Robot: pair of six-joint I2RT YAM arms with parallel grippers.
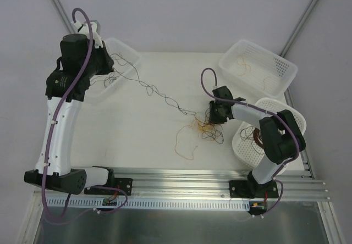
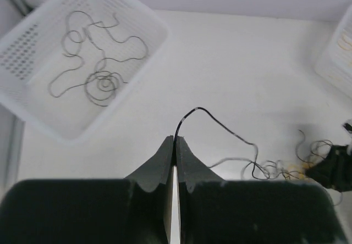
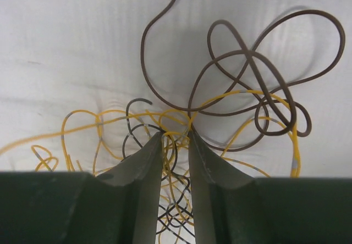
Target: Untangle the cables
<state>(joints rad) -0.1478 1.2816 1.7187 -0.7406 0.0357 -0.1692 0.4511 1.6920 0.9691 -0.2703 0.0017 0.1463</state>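
Note:
The cables form a tangle (image 1: 203, 127) of yellow, black and brown strands near the table's middle right. One thin black cable (image 1: 159, 94) stretches from it toward the back left, where my left gripper (image 1: 113, 65) hangs. In the left wrist view that gripper (image 2: 175, 139) is shut on the black cable (image 2: 220, 126), which arcs away to the tangle (image 2: 286, 170). My right gripper (image 1: 212, 115) is down on the tangle. Its jaws (image 3: 176, 136) stand a narrow gap apart, with yellow strands (image 3: 99, 115) and black strands between them. Brown loops (image 3: 247, 62) lie just beyond.
A white basket (image 2: 148, 18) at the back left holds loose grey strands (image 2: 99, 79). Another rectangular basket (image 1: 258, 65) at the back right holds a few tan strands. A round basket (image 1: 245, 145) by the right arm holds a brown coil (image 1: 256, 137). A metal rail (image 1: 181, 175) runs along the near edge.

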